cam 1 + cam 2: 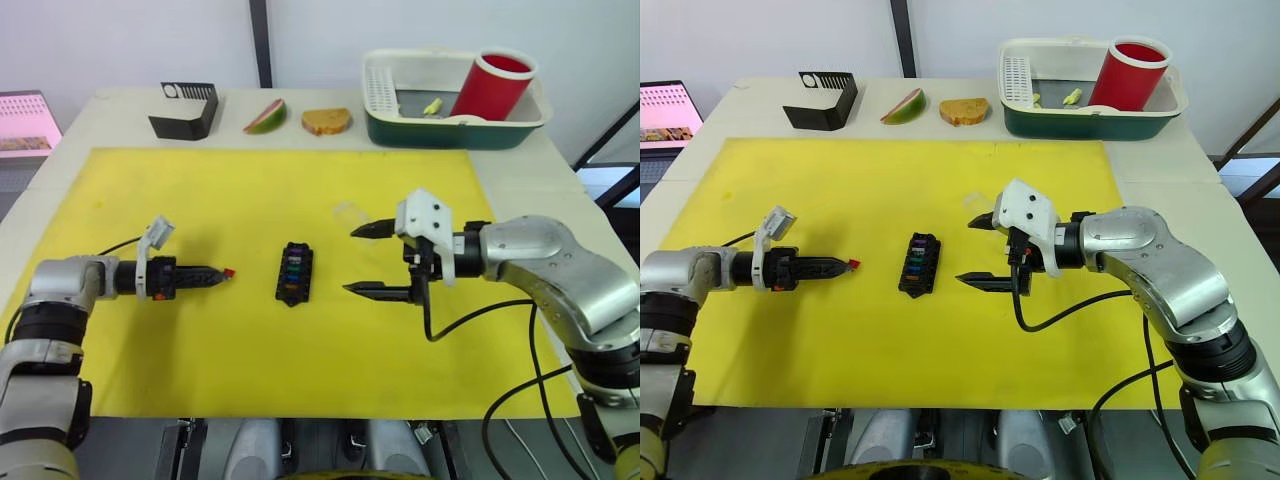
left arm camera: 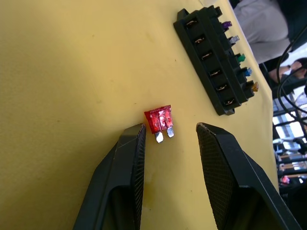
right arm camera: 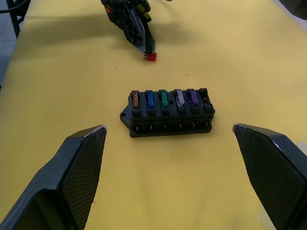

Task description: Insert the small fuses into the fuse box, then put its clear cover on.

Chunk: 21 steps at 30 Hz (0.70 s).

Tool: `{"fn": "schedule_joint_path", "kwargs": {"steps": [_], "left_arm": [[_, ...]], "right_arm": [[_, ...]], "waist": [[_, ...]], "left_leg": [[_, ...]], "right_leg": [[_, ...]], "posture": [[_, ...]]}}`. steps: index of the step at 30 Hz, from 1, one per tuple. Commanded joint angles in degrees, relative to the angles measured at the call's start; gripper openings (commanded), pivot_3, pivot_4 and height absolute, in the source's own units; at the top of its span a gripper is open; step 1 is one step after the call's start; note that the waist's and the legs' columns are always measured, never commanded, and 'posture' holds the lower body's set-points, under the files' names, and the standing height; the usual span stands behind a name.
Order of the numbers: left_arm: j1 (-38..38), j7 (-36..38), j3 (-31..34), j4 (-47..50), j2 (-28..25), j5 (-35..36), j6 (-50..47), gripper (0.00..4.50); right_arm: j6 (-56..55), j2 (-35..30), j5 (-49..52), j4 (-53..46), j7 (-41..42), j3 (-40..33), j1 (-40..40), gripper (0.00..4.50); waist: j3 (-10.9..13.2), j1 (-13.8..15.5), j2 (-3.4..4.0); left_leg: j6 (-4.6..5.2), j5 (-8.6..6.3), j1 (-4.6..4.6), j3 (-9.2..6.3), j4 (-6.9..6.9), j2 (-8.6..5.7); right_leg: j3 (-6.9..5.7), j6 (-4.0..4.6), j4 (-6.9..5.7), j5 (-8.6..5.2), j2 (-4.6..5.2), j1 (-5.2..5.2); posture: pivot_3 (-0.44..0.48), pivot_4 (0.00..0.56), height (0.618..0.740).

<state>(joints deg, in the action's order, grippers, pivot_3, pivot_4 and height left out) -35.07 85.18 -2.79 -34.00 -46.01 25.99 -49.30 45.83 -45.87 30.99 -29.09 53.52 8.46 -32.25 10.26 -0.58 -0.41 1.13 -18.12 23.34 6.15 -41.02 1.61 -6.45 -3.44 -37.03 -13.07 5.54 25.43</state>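
Note:
The black fuse box (image 1: 294,273) lies mid-mat on the yellow mat, with several small fuses (image 3: 164,98) seated in one row: orange, blue, green, pale grey, purple. The slot beside the purple one is bare. A red fuse (image 2: 159,120) lies flat on the mat just left of the box. My left gripper (image 2: 170,126) is open, its fingertips (image 2: 136,132) either side of the red fuse's blades without clamping it. On the box's right, my right gripper (image 1: 352,261) hovers wide open and holds nothing. The clear cover (image 1: 348,211) rests faintly on the mat behind the right gripper.
At the table's back stand a black slotted stand (image 1: 185,110), a fruit slice (image 1: 265,116), a bread piece (image 1: 326,121) and a green-and-white basket (image 1: 455,128) holding a red cup (image 1: 497,85). A lit screen (image 1: 25,125) sits off the far left edge.

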Motion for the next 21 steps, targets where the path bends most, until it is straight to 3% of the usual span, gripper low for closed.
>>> {"fn": "schedule_joint_path", "kwargs": {"steps": [1, 3, 21], "left_arm": [[-0.42, -1.67, 1.15, -1.19, 0.04, -0.57, -0.26, 1.53], [-0.34, -1.75, 1.19, -1.07, 0.25, -0.58, -0.16, 1.0], [0.52, -1.75, 1.24, 2.78, 1.43, 0.12, -0.45, 1.0]], "right_arm": [[-0.75, 0.23, -0.05, -1.65, -0.25, -0.54, -0.13, 4.5], [-0.71, 0.25, -0.03, -1.91, -0.31, -0.42, 0.06, 4.5], [-1.06, 0.78, -0.77, -1.53, -0.49, 0.31, 0.03, 4.5]], "waist": [[0.0, 0.01, 0.0], [0.0, -0.02, 0.0], [0.0, 0.12, 0.0]], "left_leg": [[0.0, 0.0, 0.0, 0.0, 0.0, 0.0], [0.0, 0.0, 0.0, 0.0, 0.0, 0.0], [0.0, 0.0, 0.0, -0.01, -0.02, -0.01]], "right_leg": [[0.0, 0.0, 0.0, 0.0, 0.0, 0.0], [0.0, 0.0, 0.0, 0.0, 0.0, 0.0], [0.0, 0.0, -0.01, 0.0, 0.02, -0.01]], "posture": [[0.0, 0.15, 0.74], [0.0, 0.15, 0.74], [0.0, 0.15, 0.74]]}}
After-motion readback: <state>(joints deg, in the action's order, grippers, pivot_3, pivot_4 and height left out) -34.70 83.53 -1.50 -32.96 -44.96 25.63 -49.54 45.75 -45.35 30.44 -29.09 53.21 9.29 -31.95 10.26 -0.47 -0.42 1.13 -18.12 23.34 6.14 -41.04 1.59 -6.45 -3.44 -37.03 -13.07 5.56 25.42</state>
